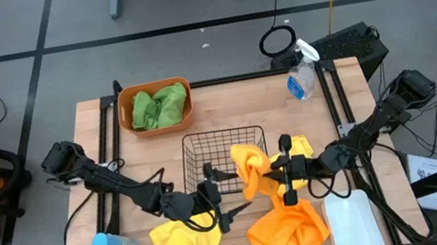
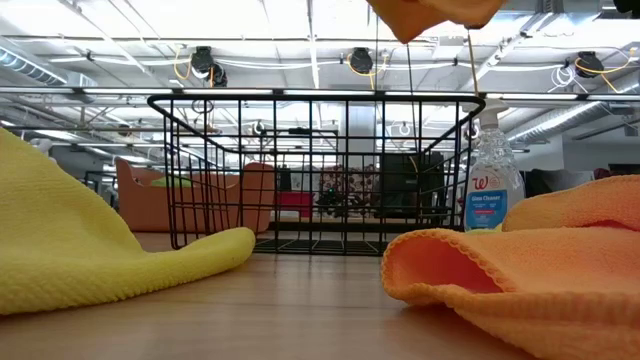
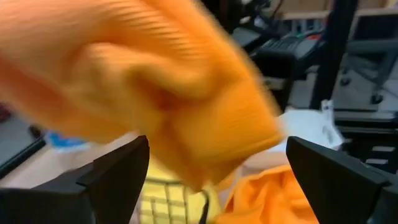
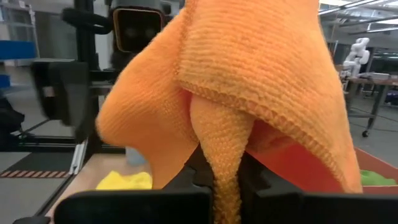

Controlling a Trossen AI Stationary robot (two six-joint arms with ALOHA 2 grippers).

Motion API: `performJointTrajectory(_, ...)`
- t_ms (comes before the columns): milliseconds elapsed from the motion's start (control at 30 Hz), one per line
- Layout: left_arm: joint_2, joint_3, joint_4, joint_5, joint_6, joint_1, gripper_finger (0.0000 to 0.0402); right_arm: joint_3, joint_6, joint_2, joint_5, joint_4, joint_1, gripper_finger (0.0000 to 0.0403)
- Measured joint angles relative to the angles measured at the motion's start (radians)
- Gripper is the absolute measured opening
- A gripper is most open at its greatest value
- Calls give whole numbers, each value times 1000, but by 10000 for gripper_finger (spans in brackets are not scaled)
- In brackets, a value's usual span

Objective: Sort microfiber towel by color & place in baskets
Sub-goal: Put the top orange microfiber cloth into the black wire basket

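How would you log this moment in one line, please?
right gripper: shut on orange towel | left gripper: open | black basket: empty

Bright, even light falls from ceiling strip lights, which glare white in the low view. On the worktop shadows are soft and short. The left wrist view is motion-blurred across the orange towel. In the right wrist view the cloth's weave is sharp, the room behind soft.

Orange towel blurred, edge-cropped
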Motion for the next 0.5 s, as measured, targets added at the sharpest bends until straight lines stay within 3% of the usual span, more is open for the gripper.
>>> performJointTrajectory(200,24,0,81,-106,85,13,382,0,-9,2,-4,37,-3,8)
performJointTrajectory(500,24,0,226,-107,187,71,382,0,-6,30,-107,34,-5,8)
